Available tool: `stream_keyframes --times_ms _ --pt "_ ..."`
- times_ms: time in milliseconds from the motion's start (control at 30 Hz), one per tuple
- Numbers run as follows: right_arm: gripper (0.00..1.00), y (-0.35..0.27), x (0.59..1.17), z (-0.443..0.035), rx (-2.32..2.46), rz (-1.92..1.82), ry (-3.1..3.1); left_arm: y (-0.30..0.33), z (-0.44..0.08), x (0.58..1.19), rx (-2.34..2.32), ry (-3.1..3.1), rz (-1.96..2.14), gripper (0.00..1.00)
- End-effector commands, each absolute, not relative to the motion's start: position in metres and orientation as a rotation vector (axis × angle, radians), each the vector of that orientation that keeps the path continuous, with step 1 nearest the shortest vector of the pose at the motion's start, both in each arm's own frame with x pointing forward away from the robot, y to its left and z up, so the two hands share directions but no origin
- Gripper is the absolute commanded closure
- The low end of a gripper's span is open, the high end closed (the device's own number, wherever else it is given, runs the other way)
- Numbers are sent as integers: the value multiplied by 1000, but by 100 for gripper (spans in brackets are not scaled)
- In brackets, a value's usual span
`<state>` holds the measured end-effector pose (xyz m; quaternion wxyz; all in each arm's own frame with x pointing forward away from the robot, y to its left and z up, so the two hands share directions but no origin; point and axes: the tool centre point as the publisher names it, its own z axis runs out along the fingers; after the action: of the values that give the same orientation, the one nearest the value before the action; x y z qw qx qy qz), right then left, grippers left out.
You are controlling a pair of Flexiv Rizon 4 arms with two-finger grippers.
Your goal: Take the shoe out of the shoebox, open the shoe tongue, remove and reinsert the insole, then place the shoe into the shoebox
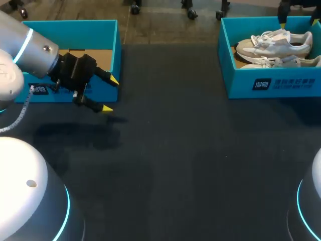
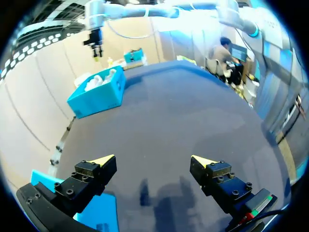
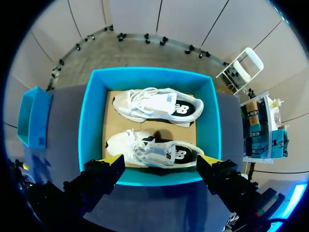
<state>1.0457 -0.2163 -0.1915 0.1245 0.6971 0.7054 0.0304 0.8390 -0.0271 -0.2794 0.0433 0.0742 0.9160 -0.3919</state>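
Observation:
The blue shoebox (image 1: pixel 271 85) stands at the table's back right with two white shoes in it, one (image 1: pixel 273 42) behind the other (image 1: pixel 281 61). From the right wrist view I look straight down into the shoebox (image 3: pixel 91 121). Both shoes stand on their soles, one farther (image 3: pixel 159 106) and one nearer (image 3: pixel 154 150). My right gripper (image 3: pixel 161 162) hangs open high above the box's near wall, holding nothing. My left gripper (image 1: pixel 110 94) is open and empty at the table's left; the left wrist view shows its tips (image 2: pixel 153 162) spread over bare table.
A second blue box (image 1: pixel 75 27) with a brown cardboard floor and no shoes stands at the back left, right behind my left gripper. Dark table surface (image 1: pixel 175 150) stretches between the two boxes and toward the front.

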Motion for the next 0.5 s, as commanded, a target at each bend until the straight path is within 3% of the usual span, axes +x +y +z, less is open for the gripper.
stream_keyframes --times_ms 33,500 --pt "0 -217 1041 -192 2055 85 2042 -32 -268 840 44 2853 -1088 0" --pt "0 -207 992 -181 2146 44 2025 -23 -238 846 -577 2837 -798 0"
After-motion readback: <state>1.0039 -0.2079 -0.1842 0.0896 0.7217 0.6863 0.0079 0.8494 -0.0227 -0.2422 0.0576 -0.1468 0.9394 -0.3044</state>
